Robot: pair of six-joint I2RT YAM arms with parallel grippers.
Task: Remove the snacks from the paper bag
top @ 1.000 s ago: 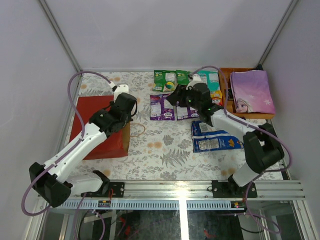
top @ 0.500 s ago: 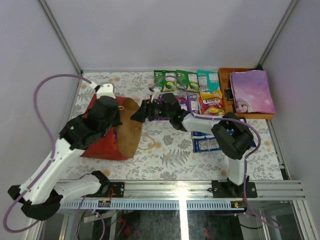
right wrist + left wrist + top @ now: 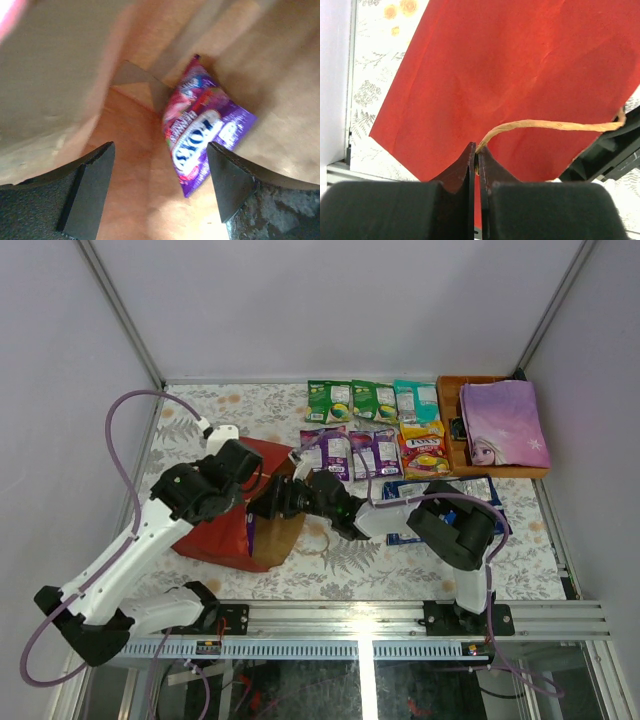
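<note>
Left gripper (image 3: 476,150) tight on twisted-paper handle (image 3: 545,125) of red paper bag (image 3: 520,65); right gripper (image 3: 159,146) wide open, empty, inside it before purple foil packet (image 3: 202,135).

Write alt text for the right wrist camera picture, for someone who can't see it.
A purple packet lies inside the paper bag, against its brown inner wall. The right claw is open and pointed at the packet.
</note>
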